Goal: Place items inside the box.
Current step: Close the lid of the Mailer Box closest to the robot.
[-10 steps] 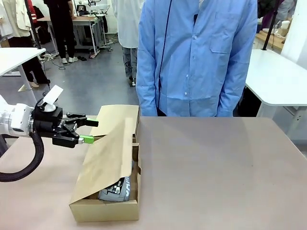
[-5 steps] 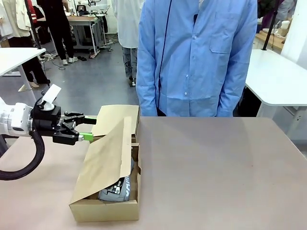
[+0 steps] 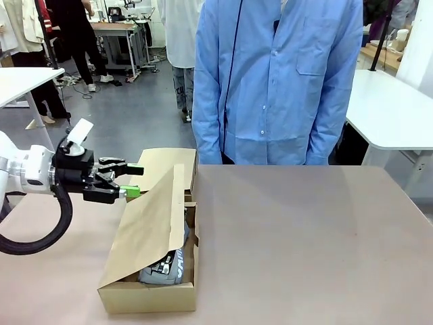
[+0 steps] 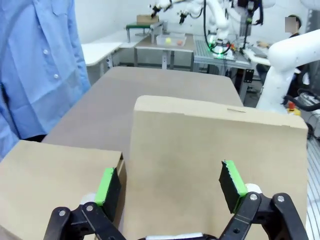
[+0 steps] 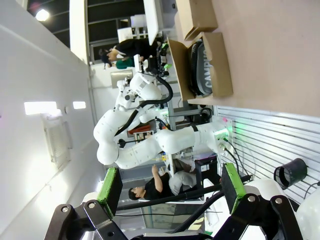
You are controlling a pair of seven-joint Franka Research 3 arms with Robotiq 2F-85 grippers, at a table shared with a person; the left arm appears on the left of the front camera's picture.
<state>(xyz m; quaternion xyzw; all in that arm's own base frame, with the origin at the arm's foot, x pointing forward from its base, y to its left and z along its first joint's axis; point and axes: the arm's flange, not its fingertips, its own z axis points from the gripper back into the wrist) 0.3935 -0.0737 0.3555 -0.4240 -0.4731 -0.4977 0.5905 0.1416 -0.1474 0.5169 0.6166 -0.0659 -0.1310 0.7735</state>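
The cardboard box (image 3: 147, 296) lies on the table's left part, its long flap (image 3: 152, 223) slanting up over the opening. Under the flap, at the near end, a grey pouch with white lettering (image 3: 165, 265) shows inside; the same pouch (image 5: 201, 70) appears far off in the right wrist view. My left gripper (image 3: 132, 181) hovers open just left of the flap's upper edge, and the flap (image 4: 215, 150) stands right ahead of its green pads (image 4: 106, 185). My right gripper (image 5: 170, 186) is open with nothing in it, far from the box (image 5: 220, 60). The other items are hidden.
A person in a blue shirt (image 3: 277, 81) stands at the table's far edge, behind the box, with no hands over the table. The bare brown tabletop (image 3: 304, 244) stretches to the right of the box. White tables (image 3: 392, 108) stand beyond it.
My left gripper drew back slightly to the left, then came right and a little up toward the flap's upper edge. It stayed open. The flap and box have not moved.
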